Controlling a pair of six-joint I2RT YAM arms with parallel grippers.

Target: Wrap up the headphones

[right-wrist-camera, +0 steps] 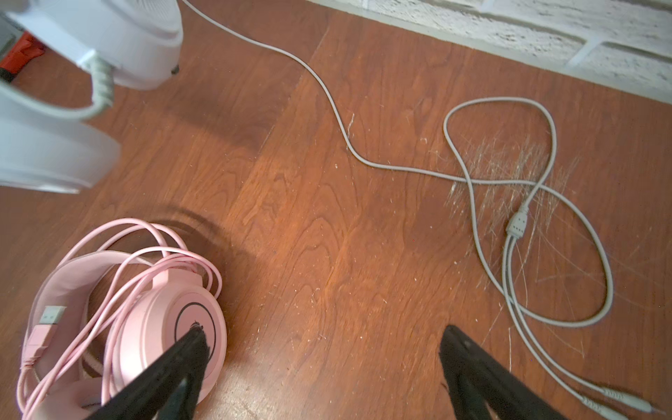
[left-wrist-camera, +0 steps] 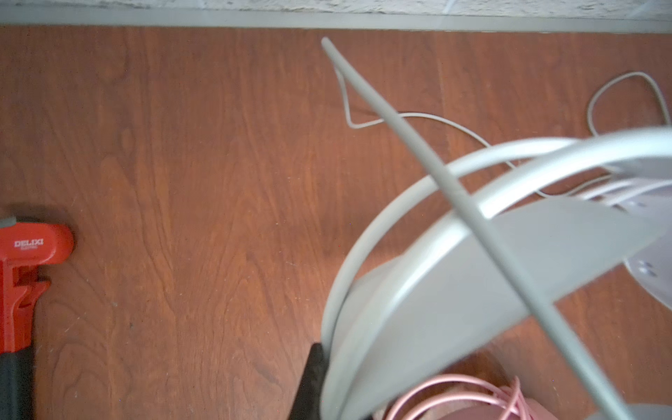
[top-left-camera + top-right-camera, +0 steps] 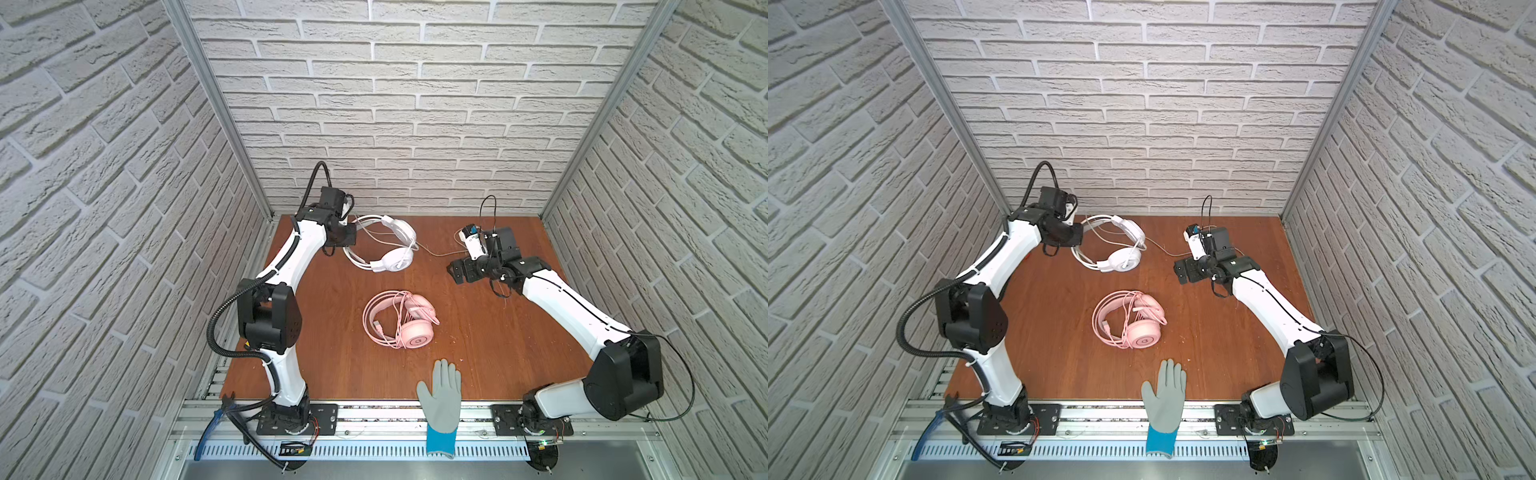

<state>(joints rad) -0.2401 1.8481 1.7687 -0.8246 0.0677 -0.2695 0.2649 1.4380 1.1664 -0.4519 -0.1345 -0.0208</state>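
Observation:
The white headphones (image 3: 395, 245) (image 3: 1123, 249) hang above the back of the table. My left gripper (image 3: 347, 240) (image 3: 1076, 237) is shut on their headband (image 2: 472, 254); only one black finger (image 2: 312, 378) shows beside the band in the left wrist view. Their thin white cable (image 1: 472, 182) trails right and ends in a loop with a splitter and two plugs. The pink headphones (image 3: 405, 320) (image 3: 1133, 320) (image 1: 145, 309) rest mid-table with their cable coiled over them. My right gripper (image 3: 455, 272) (image 1: 323, 342) hangs open over bare wood between the pink earcup and the white cable loop, holding nothing.
An empty glove (image 3: 442, 395) (image 3: 1165, 395) lies flat at the table's front edge. A red and black tool (image 2: 25, 262) lies on the wood near the back left. Brick walls close in three sides of the wooden table (image 3: 498, 353).

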